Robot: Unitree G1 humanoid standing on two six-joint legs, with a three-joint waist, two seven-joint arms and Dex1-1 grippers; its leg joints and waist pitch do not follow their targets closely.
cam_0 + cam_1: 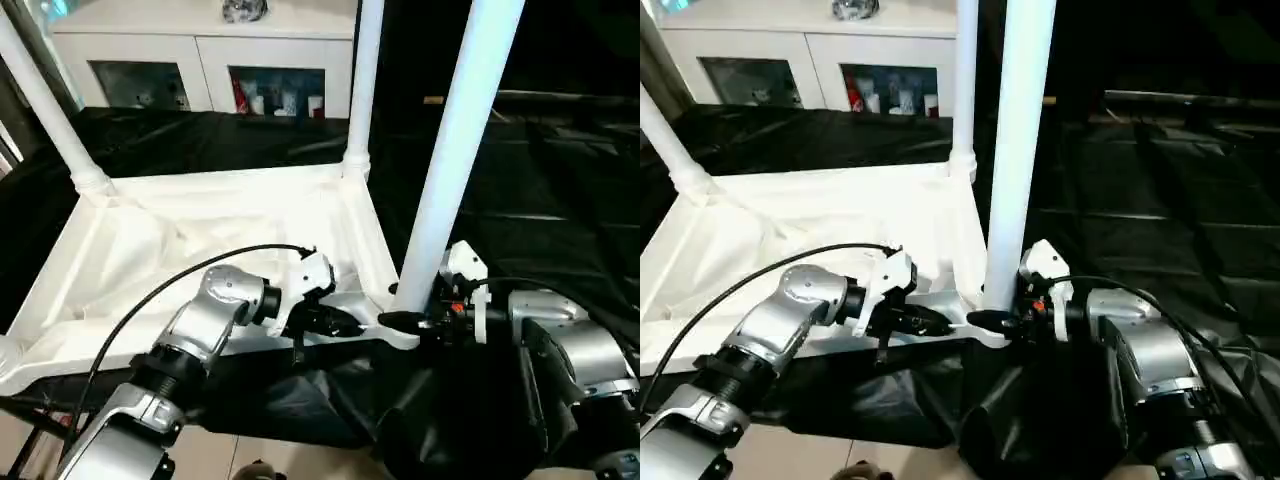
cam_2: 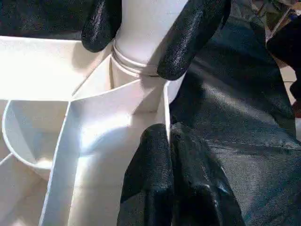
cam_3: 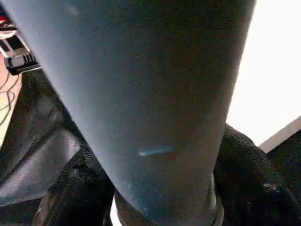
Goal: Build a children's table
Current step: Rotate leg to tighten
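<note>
The white tabletop (image 1: 200, 230) lies upside down on the black-draped work table. Two white legs stand in its far corner sockets, one at the left (image 1: 45, 105) and one at the right (image 1: 362, 80). A third leg (image 1: 450, 150) rises from the near right corner socket. My right gripper (image 1: 395, 320) is shut on that leg just above the socket, and its fingers (image 2: 188, 42) press on both sides. My left gripper (image 1: 345, 322) is shut, its tips (image 2: 170, 136) at the tabletop's near rim wall beside the same corner. Whether the wall is pinched between them I cannot tell.
A white cabinet (image 1: 200, 70) with glass doors stands behind the work table. Black cloth (image 1: 560, 180) covers the table to the right of the tabletop. The table's front edge runs under my forearms, with floor (image 1: 250, 450) below. A black cable (image 1: 150, 300) arcs over my left forearm.
</note>
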